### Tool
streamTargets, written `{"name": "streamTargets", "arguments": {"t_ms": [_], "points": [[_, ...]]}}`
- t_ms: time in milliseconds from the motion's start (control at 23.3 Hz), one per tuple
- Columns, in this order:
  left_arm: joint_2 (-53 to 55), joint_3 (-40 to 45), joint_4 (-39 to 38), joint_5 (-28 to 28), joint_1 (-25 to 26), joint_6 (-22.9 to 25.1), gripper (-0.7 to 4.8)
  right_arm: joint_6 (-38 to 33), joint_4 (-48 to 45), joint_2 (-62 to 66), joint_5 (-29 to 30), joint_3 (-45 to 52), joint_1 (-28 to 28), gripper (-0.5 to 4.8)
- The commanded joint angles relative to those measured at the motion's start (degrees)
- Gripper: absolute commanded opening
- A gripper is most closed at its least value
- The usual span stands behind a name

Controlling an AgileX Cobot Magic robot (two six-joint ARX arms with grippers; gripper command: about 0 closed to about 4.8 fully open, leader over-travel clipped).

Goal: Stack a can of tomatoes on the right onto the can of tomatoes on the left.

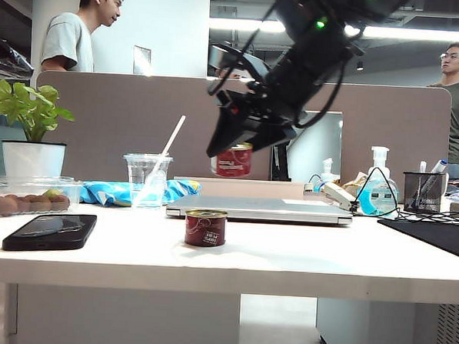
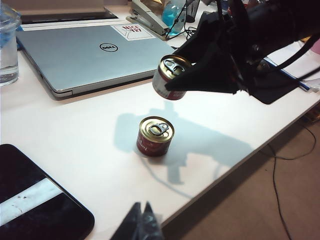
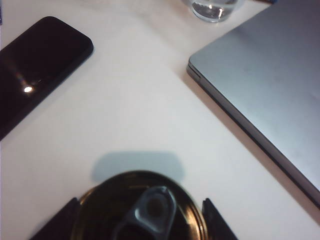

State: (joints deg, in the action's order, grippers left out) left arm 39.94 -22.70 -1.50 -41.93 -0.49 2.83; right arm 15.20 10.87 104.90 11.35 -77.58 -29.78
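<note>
Flanking table can [image 1: 205,227], laptop [image 1: 258,209], phone [image 1: 49,231] (right tool [image 1: 232,158] carrying second can [image 1: 233,160], left tool [image 2: 141,221] perhaps closed)

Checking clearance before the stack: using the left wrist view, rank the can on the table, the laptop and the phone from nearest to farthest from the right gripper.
From the right gripper, shut on the held can:
1. Laptop, lying just beyond the gripper.
2. Can on the table, below it on the near side; close to the laptop's rank.
3. Phone, at the near left of the view.

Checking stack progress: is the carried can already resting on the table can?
No: in the left wrist view the held can, in the right claw, hangs clear above the table can, which sits alone.
</note>
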Motion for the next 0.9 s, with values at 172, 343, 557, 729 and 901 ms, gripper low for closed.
{"name": "streamTargets", "arguments": {"t_ms": [172,343,557,729,901], "points": [[-0.04,-0.13,0.35,-0.33,0.04,0.13,-0.04,2.86,-3.21,1.16,-1.25,-0.09,-2.36,1.71],[-0.04,-0.13,0.33,-0.35,0.02,0.13,-0.04,2.84,-3.43,2.99,-1.18,-0.09,-2.99,1.71],[-0.04,-0.13,0.33,-0.35,0.02,0.13,-0.04,2.82,-3.37,4.28,-0.72,-0.09,-3.56,1.71],[-0.04,-0.13,0.33,-0.35,0.02,0.13,-0.04,2.82,-3.08,4.98,-0.76,-0.09,-4.24,1.71],[-0.04,-0.13,0.31,-0.35,0.02,0.13,-0.04,2.82,-3.02,5.81,-0.74,-0.09,-4.31,1.71]]}}
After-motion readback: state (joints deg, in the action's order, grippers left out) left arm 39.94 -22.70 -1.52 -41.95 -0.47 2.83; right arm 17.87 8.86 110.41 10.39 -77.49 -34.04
